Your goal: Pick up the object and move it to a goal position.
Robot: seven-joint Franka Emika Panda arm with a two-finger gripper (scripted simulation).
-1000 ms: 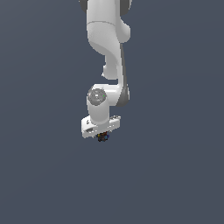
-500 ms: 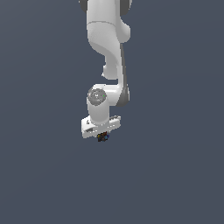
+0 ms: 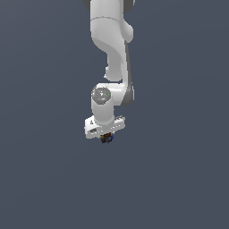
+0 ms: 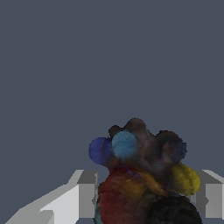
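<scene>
The object (image 3: pixel 107 138) is a tiny dark lump speckled with red, orange and blue, hanging just under the white hand of the arm in the exterior view. My gripper (image 3: pixel 106 137) is shut on it. In the wrist view the object (image 4: pixel 140 175) fills the space between the two grey-white fingers (image 4: pixel 81 199), showing blue, cyan, red and yellow bumps. The fingers press against its sides. The gripper (image 4: pixel 144 201) is held up off the grey surface.
The white arm (image 3: pixel 112 53) comes down from the top of the exterior view. A plain dark grey surface (image 3: pixel 179 179) lies all around, with no other objects or markers in sight.
</scene>
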